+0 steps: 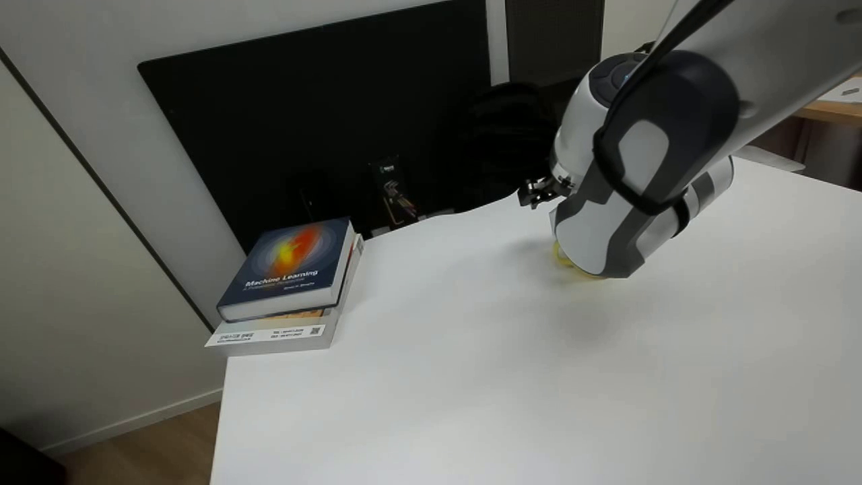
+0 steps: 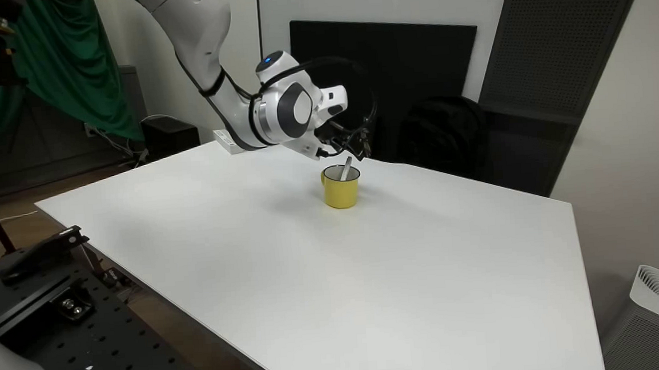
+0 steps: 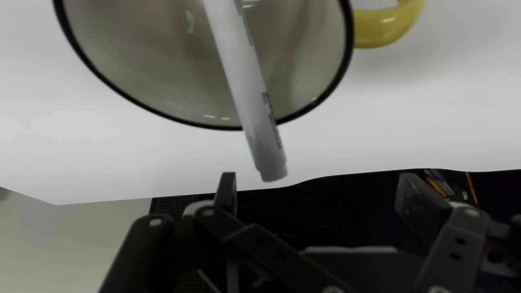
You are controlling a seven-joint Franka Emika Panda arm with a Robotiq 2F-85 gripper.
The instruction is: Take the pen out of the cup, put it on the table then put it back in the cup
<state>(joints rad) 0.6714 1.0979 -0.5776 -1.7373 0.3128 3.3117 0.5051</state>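
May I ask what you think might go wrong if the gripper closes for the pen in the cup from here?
In the wrist view, the open gripper is off-centre on the pen, so closing might shove the pen sideways or miss it.
The pen stands slanted in the cup, so an angled pull could drag or tip the cup.

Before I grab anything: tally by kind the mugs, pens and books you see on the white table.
Mugs: 1, the yellow mug
Pens: 1, the whitish pen leaning in the mug
Books: 2, the dark blue book on a pale book
Total: 4
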